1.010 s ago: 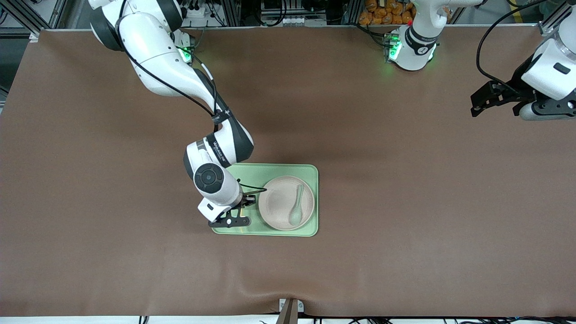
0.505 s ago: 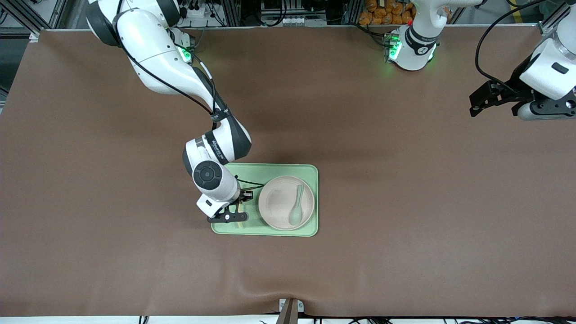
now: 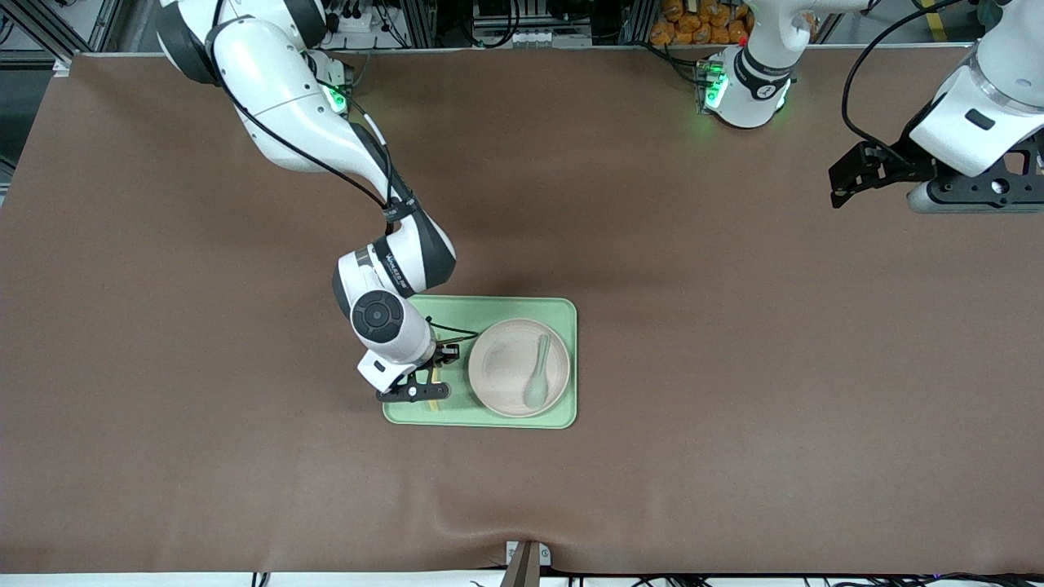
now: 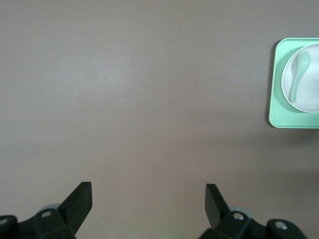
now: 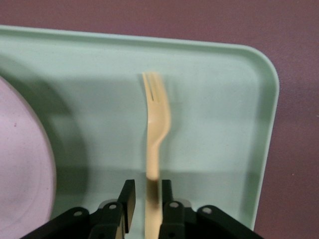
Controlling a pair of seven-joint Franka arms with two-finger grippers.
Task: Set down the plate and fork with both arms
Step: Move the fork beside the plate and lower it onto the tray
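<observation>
The pale yellow fork (image 5: pixel 157 119) lies on the light green tray (image 3: pixel 489 308), beside the plate, toward the right arm's end. My right gripper (image 3: pixel 414 395) is low over the tray, and its jaws (image 5: pixel 146 196) sit slightly apart around the fork's handle, with a gap showing on one side. The off-white plate (image 3: pixel 506 367) rests on the tray at the end toward the left arm and holds a grey-green spoon (image 3: pixel 538 373). My left gripper (image 3: pixel 844 186) hangs open and empty (image 4: pixel 148 199) over bare table at the left arm's end. The left wrist view shows the plate (image 4: pixel 315 97) far off.
The brown mat (image 3: pixel 734 367) covers the whole table around the tray. The tray's raised rim (image 5: pixel 269 129) runs close beside the fork. A metal clamp (image 3: pixel 524 562) sits at the table edge nearest the front camera.
The right gripper shifted slightly over the tray's end, staying at the fork. The left arm's hand swung a little toward the table's middle and the bases.
</observation>
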